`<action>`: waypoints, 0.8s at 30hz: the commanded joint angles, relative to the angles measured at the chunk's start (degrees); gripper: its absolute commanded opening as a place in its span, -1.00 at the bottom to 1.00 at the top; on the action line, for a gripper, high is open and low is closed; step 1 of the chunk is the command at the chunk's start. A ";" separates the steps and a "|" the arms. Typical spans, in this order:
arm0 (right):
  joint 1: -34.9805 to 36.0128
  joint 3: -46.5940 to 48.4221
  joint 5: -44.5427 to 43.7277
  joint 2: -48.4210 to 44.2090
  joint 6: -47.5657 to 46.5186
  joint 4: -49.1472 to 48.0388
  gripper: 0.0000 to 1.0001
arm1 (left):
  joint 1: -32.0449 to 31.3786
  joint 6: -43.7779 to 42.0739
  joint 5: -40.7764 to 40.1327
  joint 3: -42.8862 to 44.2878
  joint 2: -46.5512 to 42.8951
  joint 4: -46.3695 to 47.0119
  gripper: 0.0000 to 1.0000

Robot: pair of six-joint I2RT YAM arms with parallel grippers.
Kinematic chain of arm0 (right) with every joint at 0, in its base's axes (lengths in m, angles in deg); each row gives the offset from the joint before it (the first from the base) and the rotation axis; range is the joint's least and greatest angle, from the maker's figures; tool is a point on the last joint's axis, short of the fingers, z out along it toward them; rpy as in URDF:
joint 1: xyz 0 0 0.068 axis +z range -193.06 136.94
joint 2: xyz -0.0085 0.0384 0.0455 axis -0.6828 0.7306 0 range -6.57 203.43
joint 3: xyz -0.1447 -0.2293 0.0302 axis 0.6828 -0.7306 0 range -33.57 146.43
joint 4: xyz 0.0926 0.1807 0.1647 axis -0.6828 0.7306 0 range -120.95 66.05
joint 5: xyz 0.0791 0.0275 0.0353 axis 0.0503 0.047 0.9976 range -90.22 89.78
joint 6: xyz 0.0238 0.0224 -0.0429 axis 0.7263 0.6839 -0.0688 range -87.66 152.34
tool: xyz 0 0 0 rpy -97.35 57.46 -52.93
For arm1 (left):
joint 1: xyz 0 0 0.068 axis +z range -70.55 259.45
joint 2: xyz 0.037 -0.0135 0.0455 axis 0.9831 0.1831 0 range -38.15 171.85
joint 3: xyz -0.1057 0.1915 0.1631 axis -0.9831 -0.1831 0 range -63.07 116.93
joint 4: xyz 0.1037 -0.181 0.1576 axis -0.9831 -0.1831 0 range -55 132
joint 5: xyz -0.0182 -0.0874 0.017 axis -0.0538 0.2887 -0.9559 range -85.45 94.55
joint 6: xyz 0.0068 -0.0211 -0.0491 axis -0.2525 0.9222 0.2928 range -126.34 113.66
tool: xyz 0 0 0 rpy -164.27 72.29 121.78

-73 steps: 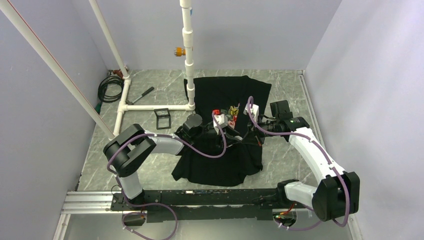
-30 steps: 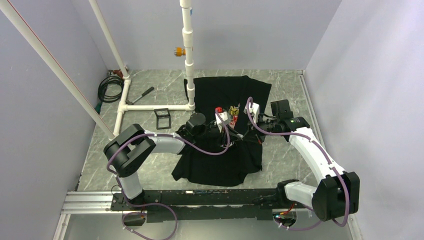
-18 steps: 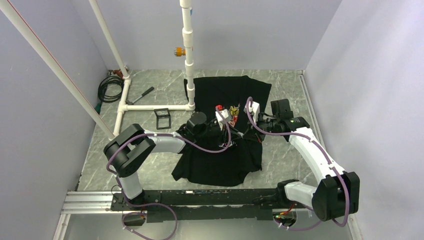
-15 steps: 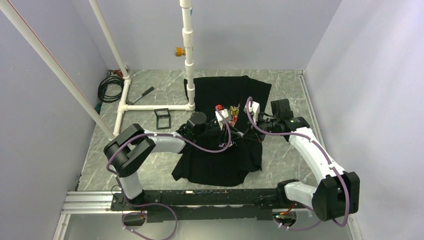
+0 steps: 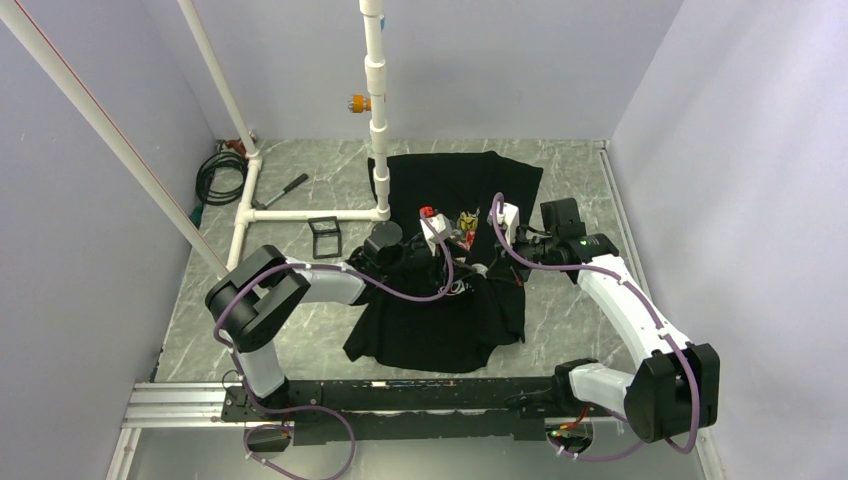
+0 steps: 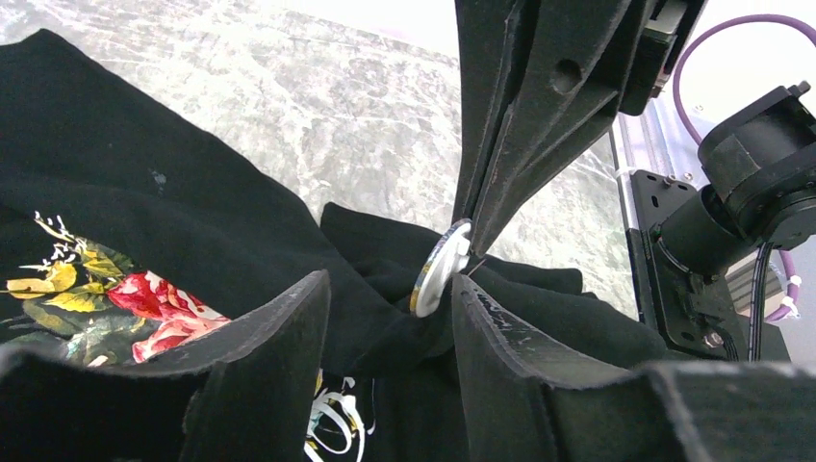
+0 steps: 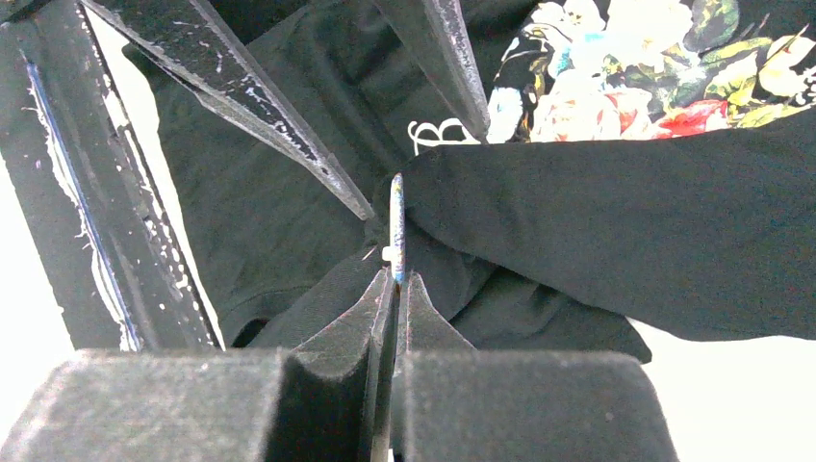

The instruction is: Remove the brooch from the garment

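Top external: my arms meet over the garment (image 5: pixel 450 330) on the grey marbled table (image 5: pixel 320 165), lilac walls (image 5: pixel 500 70) around. Left wrist: my left jaws stand spread astride a raised fold beside the brooch (image 6: pixel 439 273). Right wrist: my right jaws pinch the brooch's rim; I judge pulling it free is the step in hand, and it needs the cloth held back.
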 commanded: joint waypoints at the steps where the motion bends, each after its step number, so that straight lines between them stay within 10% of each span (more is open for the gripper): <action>1: 0.27 0.30 -0.65 -0.47 0.46 -0.65 -1.00 | 0.02 0.10 3.25 -1.03 -0.71 6.15 0.11; 24: 1.22 -0.67 -7.23 -0.60 2.81 -3.44 -1.00 | -1.21 -5.43 1.61 1.73 4.63 -0.39 0.01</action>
